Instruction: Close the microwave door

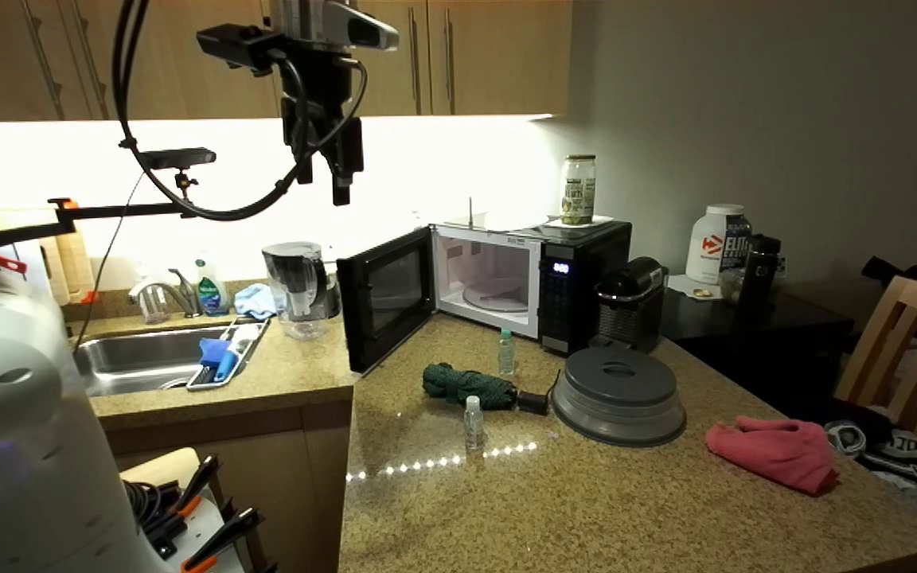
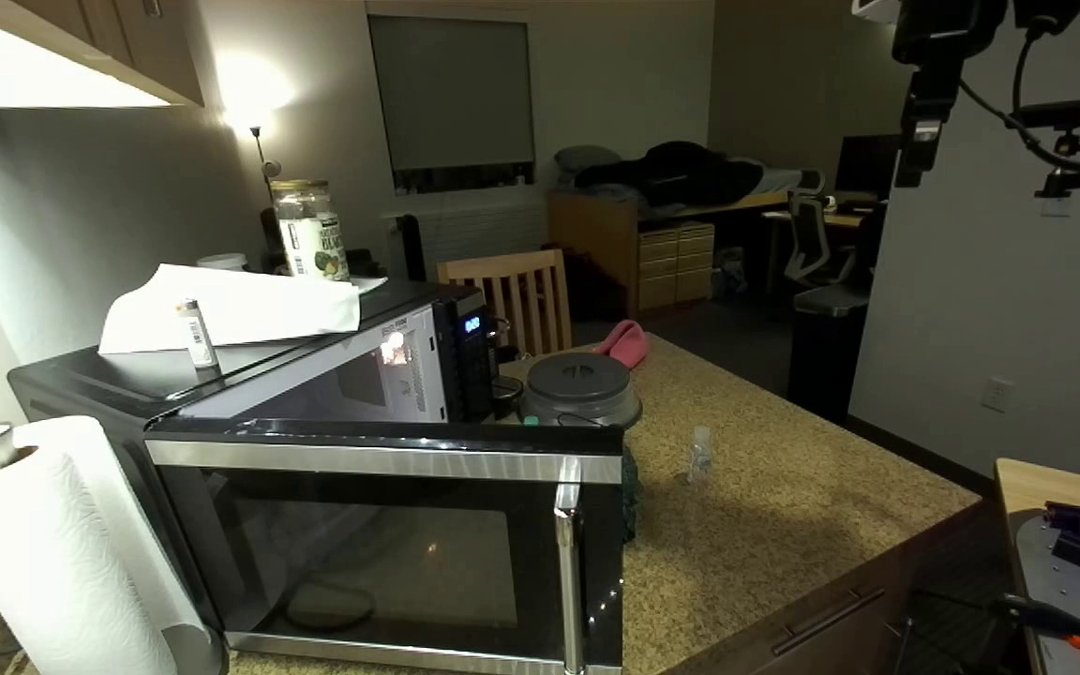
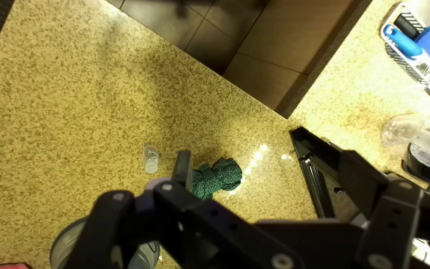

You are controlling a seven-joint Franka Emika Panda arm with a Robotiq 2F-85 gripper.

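The microwave (image 1: 558,314) stands on the granite counter with its pale interior showing; it also shows in an exterior view (image 2: 470,366). The microwave door (image 1: 387,298) stands wide open, swung out from the hinge side. In an exterior view the door's outer face (image 2: 371,553) shows dark glass, silver trim and a vertical metal handle (image 2: 570,562). In the wrist view the door (image 3: 312,164) is partly hidden behind a finger. My gripper (image 1: 327,179) points down, high above the counter and apart from the door. In the wrist view the gripper (image 3: 267,164) is open and empty.
A green fabric bundle (image 1: 470,386), small bottles (image 1: 473,426) (image 1: 506,354) and a grey lid-like disc (image 1: 622,390) lie before the microwave. A black coffee maker (image 1: 630,302) stands beside it. A jar (image 1: 578,191) stands on top. A pitcher (image 1: 295,290) and paper towels (image 2: 43,553) stand near the door.
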